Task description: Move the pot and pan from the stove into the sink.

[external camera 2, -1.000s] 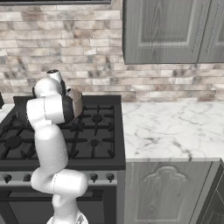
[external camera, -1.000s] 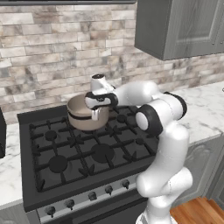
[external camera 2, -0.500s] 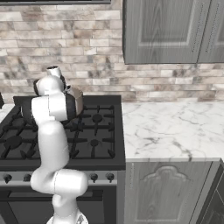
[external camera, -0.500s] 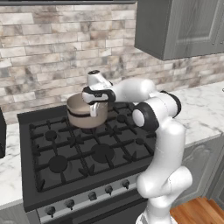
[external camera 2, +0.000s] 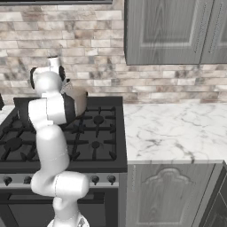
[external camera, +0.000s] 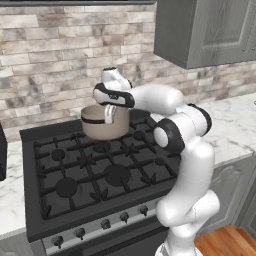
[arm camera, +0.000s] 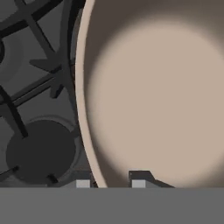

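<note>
I have the gripper [external camera: 109, 118] clamped on the pot [external camera: 102, 122] wall, one finger inside [arm camera: 139, 178] and one outside, at upper centre of the left base frame just above the stove's [external camera: 95, 170] back burner, so I can carry it toward the sink.

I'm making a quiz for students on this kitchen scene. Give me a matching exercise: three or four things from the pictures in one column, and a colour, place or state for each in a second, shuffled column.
Things:
1. round tan-brown pot
2. black gas stove
3. robot's two-finger gripper
4. white marble counter

Descriptions:
A. has a row of knobs along its front
B. jaws shut on the pot's rim
C. is held above a back burner
D. lies to the right of the stove

Pairs: 1-C, 2-A, 3-B, 4-D
</note>
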